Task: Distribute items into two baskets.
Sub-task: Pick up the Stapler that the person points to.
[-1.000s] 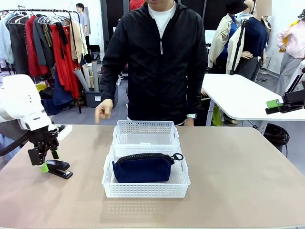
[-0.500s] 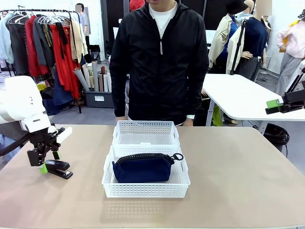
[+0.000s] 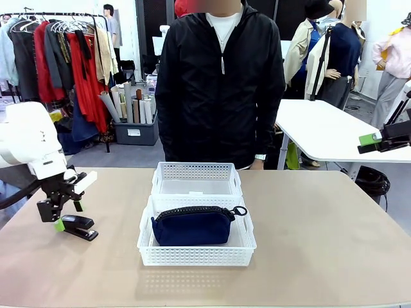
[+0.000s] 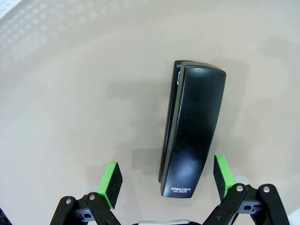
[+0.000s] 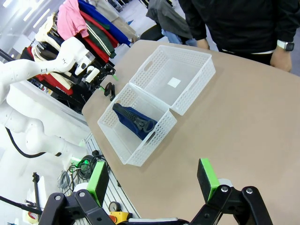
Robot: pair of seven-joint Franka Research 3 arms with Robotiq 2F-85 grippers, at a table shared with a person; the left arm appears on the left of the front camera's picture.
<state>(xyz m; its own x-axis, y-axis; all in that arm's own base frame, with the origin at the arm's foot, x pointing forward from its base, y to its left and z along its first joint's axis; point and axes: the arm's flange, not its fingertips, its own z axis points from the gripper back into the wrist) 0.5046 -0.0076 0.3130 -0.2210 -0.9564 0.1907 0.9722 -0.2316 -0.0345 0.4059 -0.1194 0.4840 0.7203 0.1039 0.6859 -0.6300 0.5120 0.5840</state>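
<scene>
Hovering my spread left gripper over the stapler, I should centre its narrow body between the jaws before pinching.

You had the pouch in the near basket, the far basket right behind it, the stapler on the table well to their left, and a person beyond the far edge.
</scene>
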